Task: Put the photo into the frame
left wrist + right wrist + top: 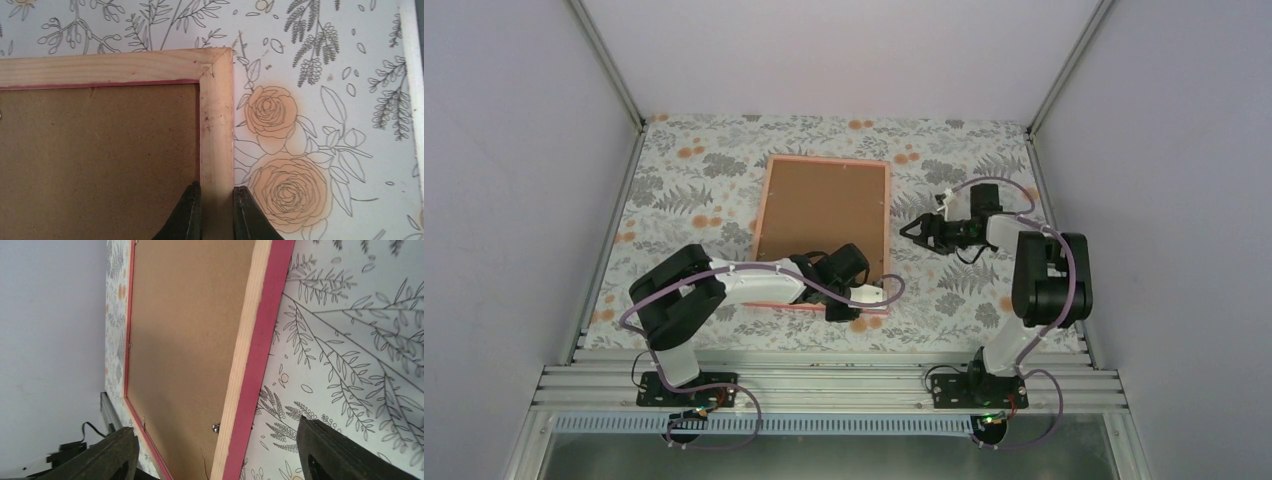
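The pink frame (pixel 828 159) lies face down in the middle of the table, its bare wooden back up. A brown backing board (pixel 824 210) fills it. The photo is hidden. My left gripper (pixel 836 312) is shut on the frame's near rail, close to the near right corner. In the left wrist view the rail (pixel 216 125) runs between the two black fingertips (pixel 192 210) of the gripper (pixel 217 200). My right gripper (pixel 916 228) hangs open just right of the frame's right rail (pixel 260 340). Its fingers (pixel 320 450) stand wide apart and touch nothing.
A flower-patterned cloth (pixel 704 180) covers the table. Grey walls close in the left, right and back sides. A small metal tab (pixel 215 428) sticks out over the backing board (pixel 190 330) by the right rail. The aluminium base rail (pixel 824 385) runs along the near edge.
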Motion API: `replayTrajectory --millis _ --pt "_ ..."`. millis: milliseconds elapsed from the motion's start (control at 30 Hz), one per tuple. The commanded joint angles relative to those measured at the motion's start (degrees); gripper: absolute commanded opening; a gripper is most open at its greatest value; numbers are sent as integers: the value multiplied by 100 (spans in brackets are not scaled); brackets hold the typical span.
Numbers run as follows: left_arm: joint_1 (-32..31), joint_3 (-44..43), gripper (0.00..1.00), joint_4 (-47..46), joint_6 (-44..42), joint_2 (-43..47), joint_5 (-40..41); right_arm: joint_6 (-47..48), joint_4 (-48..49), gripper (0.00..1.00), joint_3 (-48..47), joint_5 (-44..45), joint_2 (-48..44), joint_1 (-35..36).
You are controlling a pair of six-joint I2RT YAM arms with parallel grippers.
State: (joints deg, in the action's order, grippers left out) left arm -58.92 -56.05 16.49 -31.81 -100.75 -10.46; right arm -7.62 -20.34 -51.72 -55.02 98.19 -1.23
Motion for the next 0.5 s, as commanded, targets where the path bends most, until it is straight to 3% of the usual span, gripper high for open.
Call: replayTrajectory --millis 0,467 --pt "14 -267 2 265 99 284 -114 -325 239 79 15 -661 413 -33" --pt "149 -576 2 457 143 992 -688 -1361 809 81 -637 -2241 1532 141"
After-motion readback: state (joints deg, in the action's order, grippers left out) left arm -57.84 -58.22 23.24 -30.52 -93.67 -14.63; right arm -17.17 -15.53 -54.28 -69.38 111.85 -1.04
